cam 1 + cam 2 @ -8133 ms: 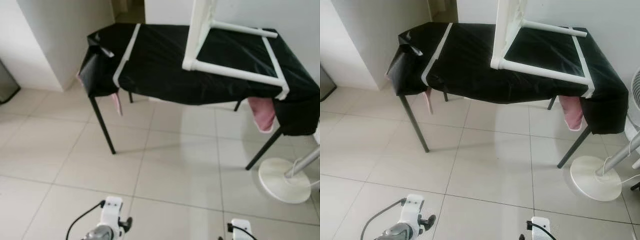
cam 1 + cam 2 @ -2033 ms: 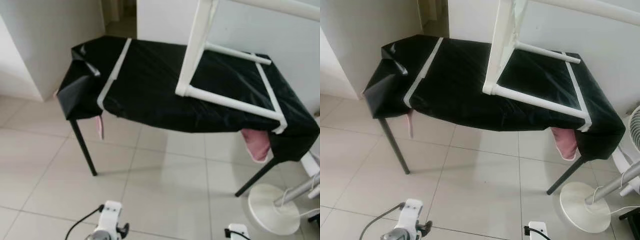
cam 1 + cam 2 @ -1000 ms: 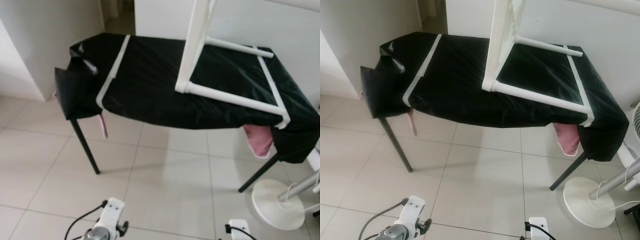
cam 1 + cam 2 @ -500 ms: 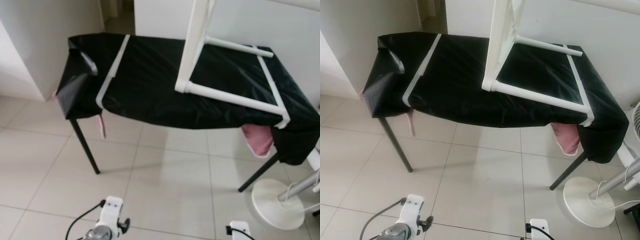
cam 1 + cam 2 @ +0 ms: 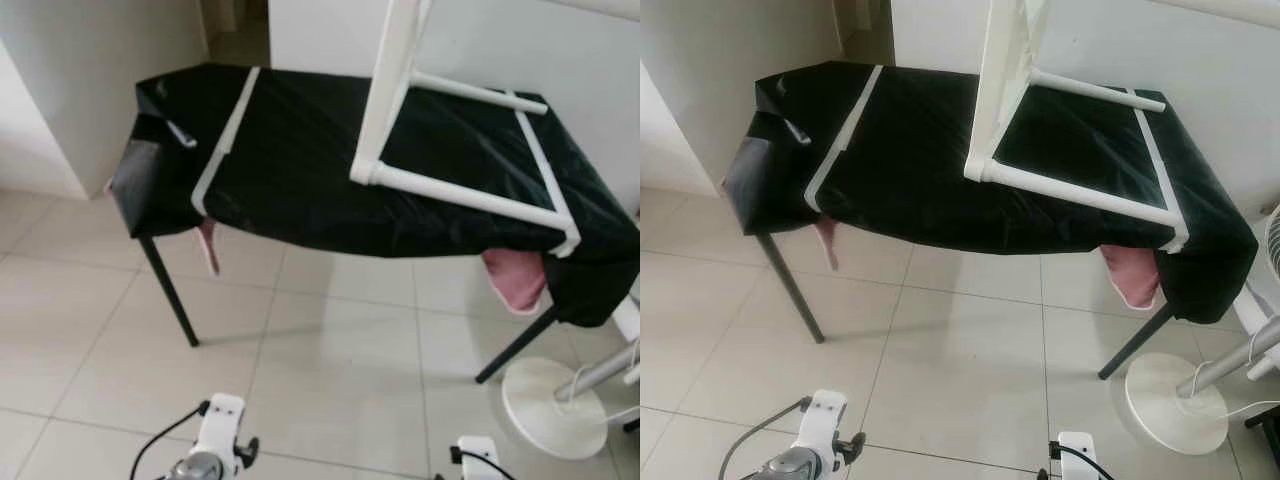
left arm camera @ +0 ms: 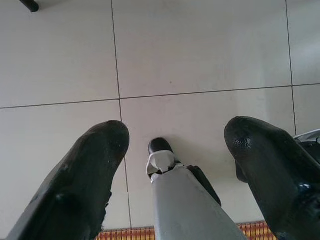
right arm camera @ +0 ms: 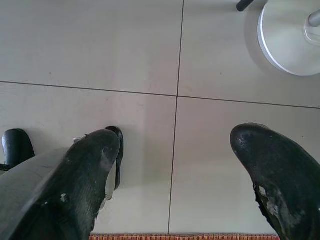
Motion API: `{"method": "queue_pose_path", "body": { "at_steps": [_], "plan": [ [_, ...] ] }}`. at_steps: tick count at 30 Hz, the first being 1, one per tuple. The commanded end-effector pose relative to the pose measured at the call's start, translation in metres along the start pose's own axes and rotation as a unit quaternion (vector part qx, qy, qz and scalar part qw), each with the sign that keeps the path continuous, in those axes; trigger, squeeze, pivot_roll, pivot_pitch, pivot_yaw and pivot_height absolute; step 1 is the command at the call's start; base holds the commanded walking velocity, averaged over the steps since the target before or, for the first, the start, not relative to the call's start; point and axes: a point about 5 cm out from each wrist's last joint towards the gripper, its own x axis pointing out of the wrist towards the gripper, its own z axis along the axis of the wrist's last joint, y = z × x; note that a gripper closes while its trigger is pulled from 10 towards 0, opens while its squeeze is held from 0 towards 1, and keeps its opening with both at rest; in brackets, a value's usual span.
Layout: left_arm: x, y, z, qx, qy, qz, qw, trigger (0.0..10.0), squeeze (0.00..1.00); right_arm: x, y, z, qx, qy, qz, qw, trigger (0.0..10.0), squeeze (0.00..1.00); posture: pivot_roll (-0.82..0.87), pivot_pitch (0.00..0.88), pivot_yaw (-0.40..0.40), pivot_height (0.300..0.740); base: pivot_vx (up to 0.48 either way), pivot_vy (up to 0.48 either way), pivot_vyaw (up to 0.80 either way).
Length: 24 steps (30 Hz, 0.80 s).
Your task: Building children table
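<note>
Both my arms are just hanging low over the floor point(image 5: 960, 370), which is glossy pale square tile with thin dark grout lines. My left pincer point(image 6: 175, 145) is spread wide, two fat rounded black fingers point(image 6: 90, 170) with a matte, slightly scuffed look, nothing between them but tile and my own grey leg and black foot below. Right pincer point(image 7: 175, 150) is the same deal, spread open and empty, its fingers point(image 7: 270, 165) a bit speckled with wear. Well ahead of both pincers and higher up stands a table point(image 5: 300, 150) on thin dark metal legs, draped in shiny black plastic sheet that's crinkled at the corner nearest my left side, with strips of pale tape running across it. The kids' table frame point(image 5: 440, 150) sits on top of that, closer to my right pincer's side: smooth white bars, one corner down on the sheet and a leg tilting upward. A pink cloth point(image 5: 515, 280) droops out under the sheet's edge. The fan base point(image 7: 292, 35), a flat white round disc, is on the tile just ahead of my right pincer.
</note>
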Motion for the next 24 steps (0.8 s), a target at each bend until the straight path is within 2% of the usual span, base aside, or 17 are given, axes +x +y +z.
{"method": "queue_pose_path", "body": {
  "at_steps": [1, 24],
  "plan": [
    [-0.0015, -0.0015, -0.0086, -0.009, 0.015, 0.001, 1.000, 10.0, 0.00, -0.0010, 0.0007, -0.0037, -0.004, 0.007, 0.002, 1.000, 10.0, 0.00, -0.02, 0.000, -0.041, 0.740, 0.000, 0.000, 0.00],
    [-0.0015, -0.0007, -0.0080, -0.011, 0.015, -0.002, 1.000, 10.0, 0.00, -0.0006, 0.0010, -0.0023, -0.008, 0.005, 0.004, 1.000, 10.0, 0.00, -0.02, 0.000, -0.040, 0.740, 0.000, 0.000, 0.00]
  ]
}}
